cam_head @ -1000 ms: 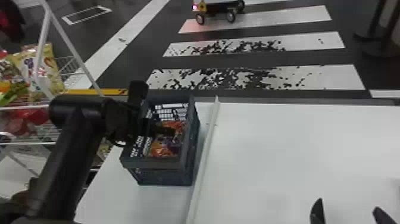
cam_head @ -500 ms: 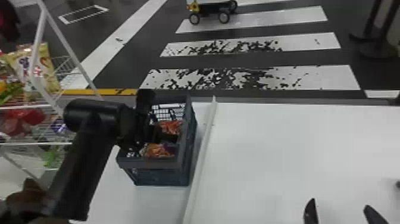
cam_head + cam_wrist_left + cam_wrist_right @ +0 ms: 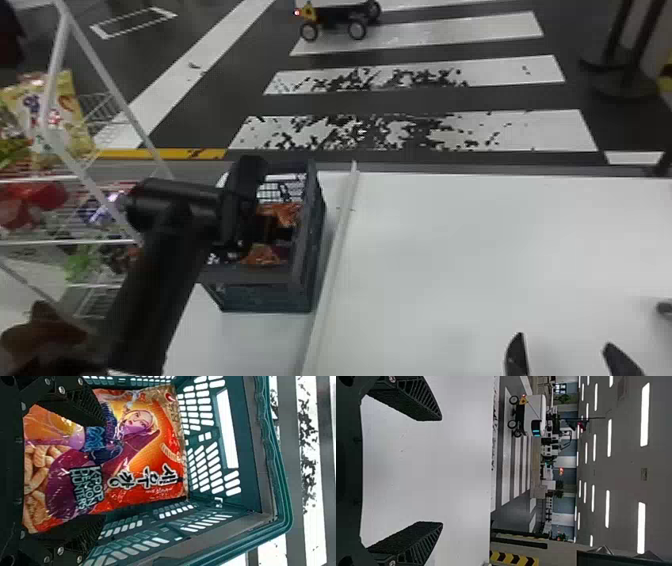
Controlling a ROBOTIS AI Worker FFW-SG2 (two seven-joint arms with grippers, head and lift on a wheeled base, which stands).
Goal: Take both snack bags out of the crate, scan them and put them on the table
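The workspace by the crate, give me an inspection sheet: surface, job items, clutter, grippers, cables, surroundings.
Surface: white table, a white strip running beside the crate.
Job's things: crate upright on the table; snack bag inside; a second bag cannot be made out.
Clutter: dark object at the table's right, unidentified.
Left gripper: in the crate, open at the bag; contact unclear.
Right gripper: open over the table.
Cables: nothing seen.
Surroundings: wire rack with snacks at left; wheeled vehicle on striped floor beyond.
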